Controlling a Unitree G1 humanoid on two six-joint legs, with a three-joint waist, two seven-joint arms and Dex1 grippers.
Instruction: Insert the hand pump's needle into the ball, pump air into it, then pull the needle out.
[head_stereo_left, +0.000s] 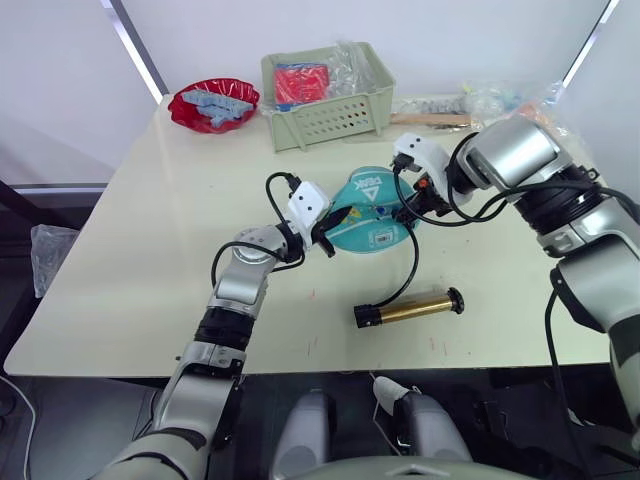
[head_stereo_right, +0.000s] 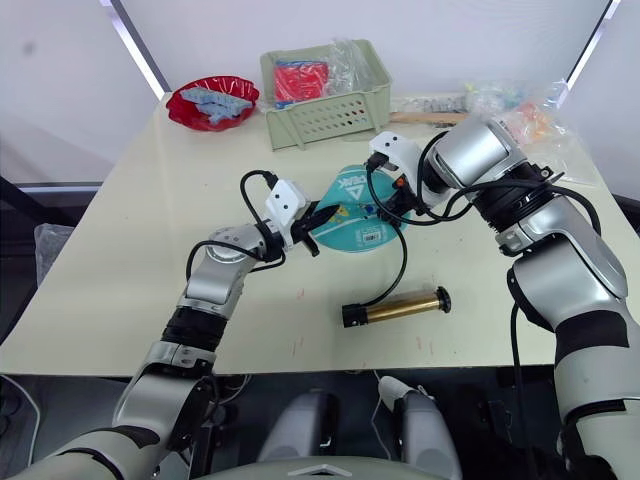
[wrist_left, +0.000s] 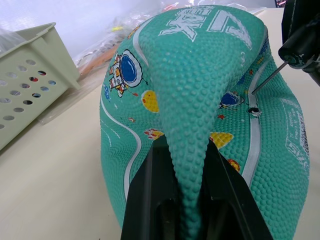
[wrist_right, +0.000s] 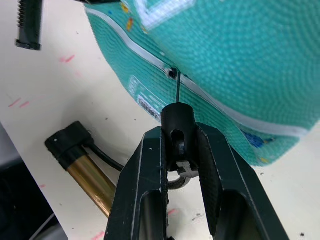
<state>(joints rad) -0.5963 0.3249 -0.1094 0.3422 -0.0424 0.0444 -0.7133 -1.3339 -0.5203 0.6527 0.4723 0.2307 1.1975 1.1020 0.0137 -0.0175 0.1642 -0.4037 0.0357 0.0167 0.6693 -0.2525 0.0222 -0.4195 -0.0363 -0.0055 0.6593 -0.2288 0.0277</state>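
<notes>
The teal ball (head_stereo_left: 368, 215) lies limp and partly flat in the middle of the table. My left gripper (wrist_left: 182, 150) is shut on a raised fold of the ball (wrist_left: 200, 75) at its left side. My right gripper (wrist_right: 177, 135) is shut on the black fitting of the needle (wrist_right: 177, 92) at the ball's right side. The needle's tip rests at the small black valve hole (wrist_right: 171, 74) on a white stripe; I cannot tell whether it has gone in. The hand pump (head_stereo_left: 410, 308) lies on its side in front of the ball, with its black hose (head_stereo_left: 412, 262) curving up to my right gripper (head_stereo_left: 405, 212).
A pale green basket (head_stereo_left: 330, 118) holding red packets stands at the back. A red bowl (head_stereo_left: 185, 105) with blue pieces sits at the back left. Plastic bags (head_stereo_left: 505, 98) and a wooden stick (head_stereo_left: 435, 120) lie at the back right. The table's front edge is a little nearer to me than the pump.
</notes>
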